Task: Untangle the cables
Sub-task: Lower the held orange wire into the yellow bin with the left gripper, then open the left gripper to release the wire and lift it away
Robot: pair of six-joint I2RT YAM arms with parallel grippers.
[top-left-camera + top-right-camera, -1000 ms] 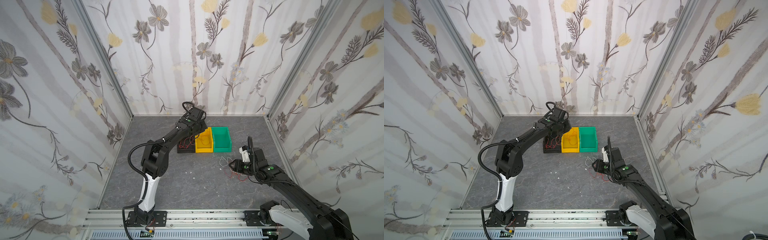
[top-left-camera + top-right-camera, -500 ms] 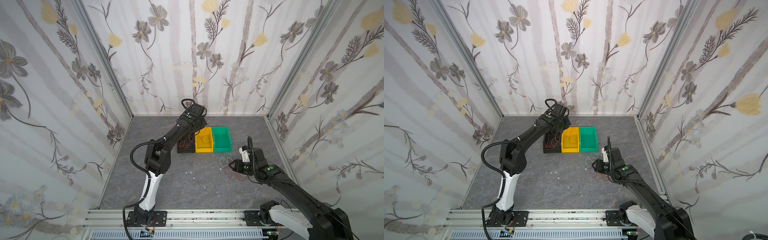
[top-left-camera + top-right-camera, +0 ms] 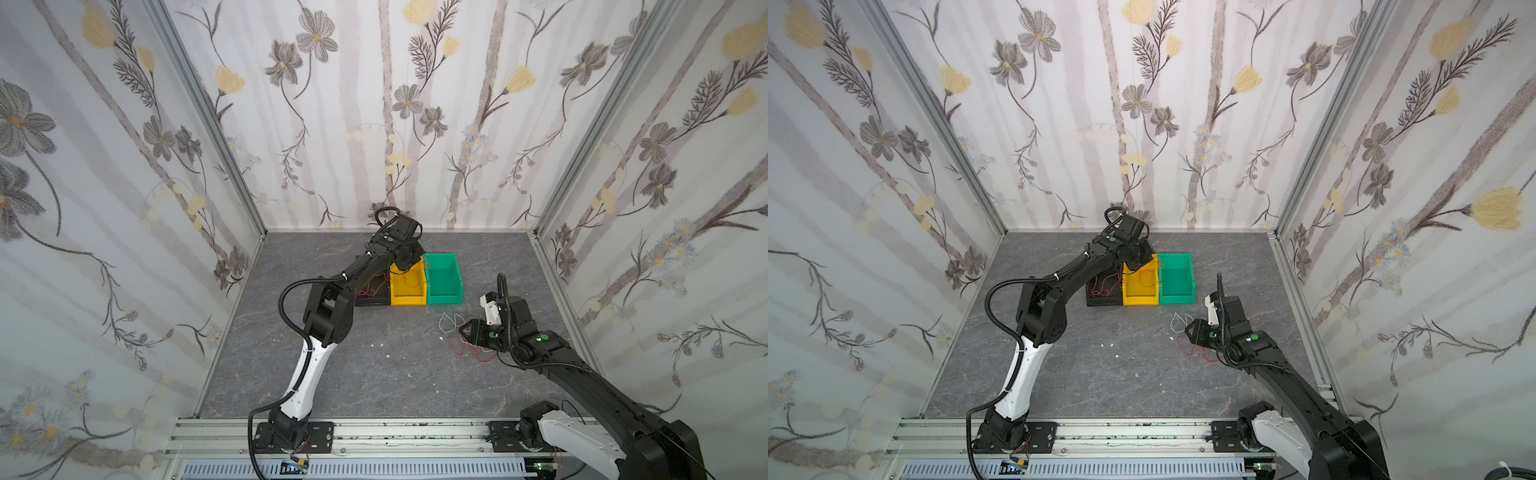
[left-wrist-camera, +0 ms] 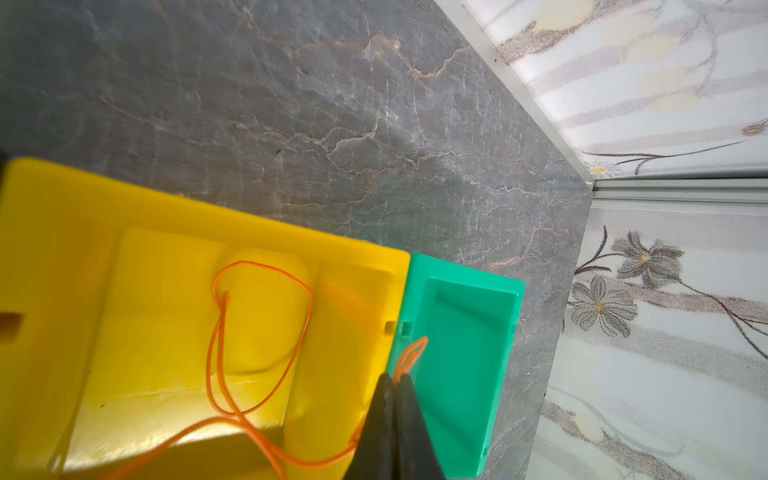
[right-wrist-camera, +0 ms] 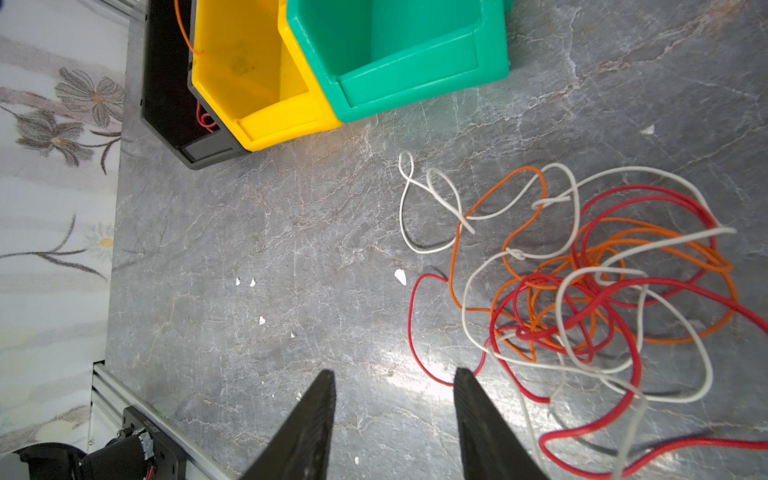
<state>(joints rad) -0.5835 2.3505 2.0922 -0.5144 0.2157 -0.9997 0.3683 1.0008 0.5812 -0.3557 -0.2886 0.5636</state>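
Left pincer (image 4: 395, 386): clamped tight on a thin orange cable (image 4: 243, 263), held over the seam between the yellow plastic bin (image 4: 62, 249) and the green plastic bin (image 4: 465, 332), at the far middle of the grey marbled tabletop (image 3: 332, 374).
Orange cable: a small loop pokes out past the pincer tips over the green bin's edge. The rest trails down and curls on the yellow bin's floor.
Right pincer (image 5: 392, 374): roughly half open and holding nothing. It hovers over bare tabletop at the left edge of the heap, with one red strand passing right by a fingertip; whether they touch, I cannot tell.
Tangle of red, orange and white cables (image 5: 582, 291): lies on the tabletop to the right, nearer than the bins and apart from them. The strands cross over and through one another, and the white ones have small knots.
Black plastic bin (image 5: 164, 83): sits against the yellow bin's left side, with a thin red cable (image 5: 204, 118) inside.
Green bin: looks empty.
Done so far: by my reading, the sorting goes by colour. Some red is in the black bin and one orange piece is almost delivered to the yellow.
Left to do: most of it. The heap looks thick with all three colours, and no white has been binned.
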